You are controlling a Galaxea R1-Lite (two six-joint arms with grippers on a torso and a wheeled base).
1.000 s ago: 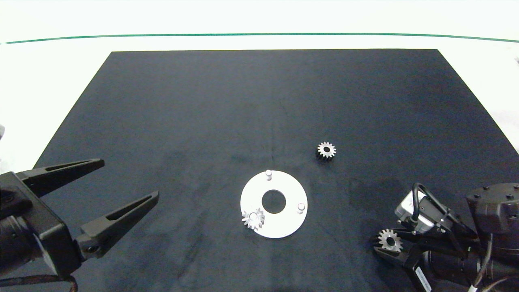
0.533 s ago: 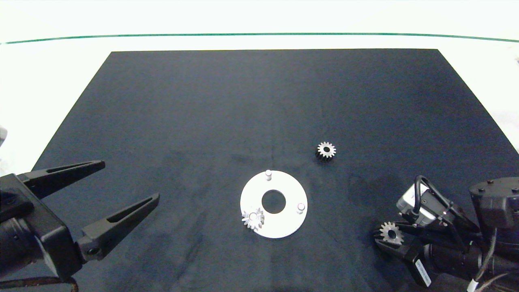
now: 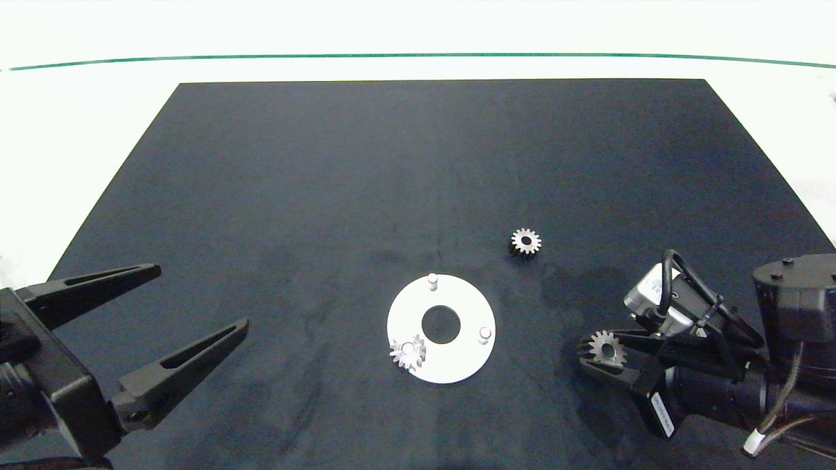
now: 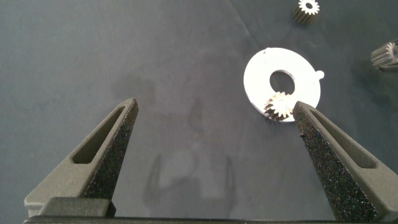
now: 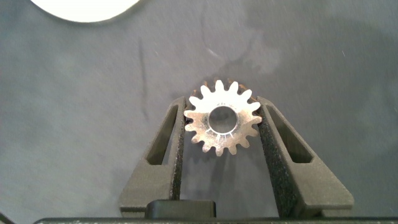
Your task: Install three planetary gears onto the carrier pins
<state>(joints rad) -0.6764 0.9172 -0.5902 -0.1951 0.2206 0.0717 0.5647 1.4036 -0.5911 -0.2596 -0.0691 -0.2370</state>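
Left arm (image 3: 39, 391): cut off by the head view's left and bottom edges; only the two fingers and part of the wrist show.
Right arm (image 3: 784, 365): runs out past the right edge.
White disc (image 5: 84, 7): in the right wrist view only a sliver shows, cut by the picture's edge.
Held gear (image 4: 387, 55): cut by the left wrist view's edge.
Third pin: covered by the seated gear (image 3: 408, 353).

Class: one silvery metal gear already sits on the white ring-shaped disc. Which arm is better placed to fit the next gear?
The right. Its gripper already holds a silvery metal gear near the white ring-shaped disc, whose two bare pins face it. The left gripper is open, empty.
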